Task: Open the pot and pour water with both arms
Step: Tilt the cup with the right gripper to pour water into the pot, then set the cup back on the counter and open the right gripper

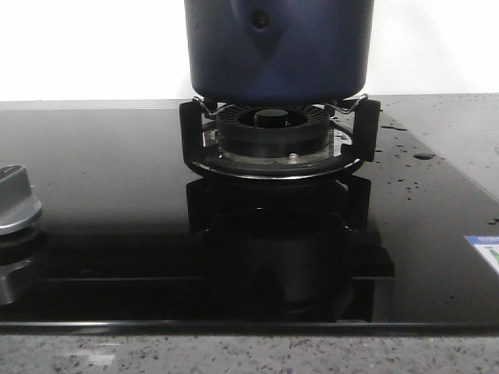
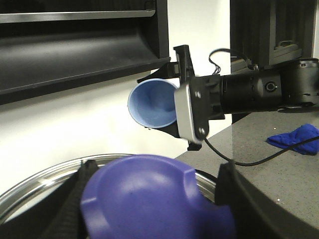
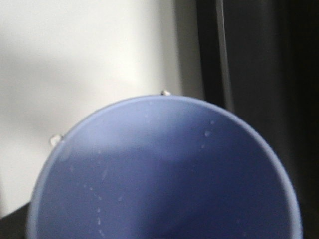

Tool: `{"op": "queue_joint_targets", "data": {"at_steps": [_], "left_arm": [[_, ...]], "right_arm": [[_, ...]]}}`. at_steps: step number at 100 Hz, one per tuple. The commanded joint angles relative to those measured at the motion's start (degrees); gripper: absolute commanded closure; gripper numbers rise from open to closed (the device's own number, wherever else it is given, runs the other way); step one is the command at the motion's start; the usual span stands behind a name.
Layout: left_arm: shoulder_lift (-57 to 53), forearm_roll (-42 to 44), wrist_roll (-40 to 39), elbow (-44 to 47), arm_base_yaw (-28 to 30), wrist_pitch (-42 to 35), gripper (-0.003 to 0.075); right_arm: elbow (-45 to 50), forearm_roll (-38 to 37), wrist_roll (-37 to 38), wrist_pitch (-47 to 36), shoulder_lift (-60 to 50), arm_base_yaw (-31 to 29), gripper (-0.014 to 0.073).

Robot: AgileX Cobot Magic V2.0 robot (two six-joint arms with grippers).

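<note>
**Pouring stage: cup tipped, lid lifted clear**

Gripping the blue cup [image 2: 152, 105] by its wall, the right gripper [image 2: 183, 94] holds it on its side, mouth turned toward the left wrist. The left gripper [image 2: 154, 199] is closed around the purple lid knob [image 2: 149, 194], steel lid rim [image 2: 45, 174] beneath it. The pot [image 1: 278, 48] sits on the gas burner [image 1: 273, 132] at the cooktop's far edge. Judged: the right arm is the pouring arm; whether the cup mouth is above the pot opening cannot be told.

One pot [image 1: 278, 48] sits on one burner [image 1: 273, 134], beside one knob [image 1: 15, 199] and one sticker [image 1: 485, 251], while elsewhere one cup [image 2: 152, 105], one lid [image 2: 149, 199], one cloth [image 2: 295, 137] and two tools, left [image 2: 149, 209] and right [image 2: 180, 94], show.
</note>
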Motion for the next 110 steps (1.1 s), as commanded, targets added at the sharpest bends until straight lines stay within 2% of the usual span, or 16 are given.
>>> {"op": "queue_joint_targets", "data": {"at_steps": [1,13,28,43,54,66,76,87,97,110], "left_arm": [[-0.3,-3.5,-0.3,-1.7,0.2,-1.5,0.0499],[-0.3,-3.5,-0.3,-1.7,0.2,-1.5,0.0499],[0.6,-3.6,-0.3,-1.7,0.1,-1.5,0.0499],[1.7,-4.3,-0.3,-1.7,0.1,-1.0,0.0499],[2.1,-4.9,-0.3,-1.7,0.1,-0.5,0.0499],[2.6,-5.1,-0.1,-1.7,0.1,-0.1,0.0499],[3.3,-5.1,0.1,-1.7,0.1,0.0,0.0499],[4.2,-5.3,0.2,-1.7,0.1,0.5,0.0499],[4.9,-5.3,0.2,-1.7,0.1,1.3,0.0499],[5.3,-5.6,0.2,-1.7,0.1,1.5,0.0499]], "right_arm": [[-2.2,5.5,11.0,4.4,-3.9,0.2,0.0375],[-2.2,10.7,19.1,12.0,-6.4,-0.2,0.0375],[0.4,19.9,19.7,13.5,-11.6,-4.2,0.0375],[11.2,28.9,20.0,5.2,-20.6,-13.5,0.0375],[24.5,33.4,20.0,-3.3,-27.2,-21.5,0.0375],[39.6,36.9,20.0,-14.4,-33.2,-27.1,0.0375],[51.2,42.5,20.0,-23.2,-35.9,-28.6,0.0375],[59.8,44.9,20.0,-31.4,-36.2,-28.7,0.0375],[63.8,45.2,20.0,-32.2,-36.2,-28.7,0.0375],[64.4,46.8,20.0,-31.1,-36.2,-28.7,0.0374]]}}
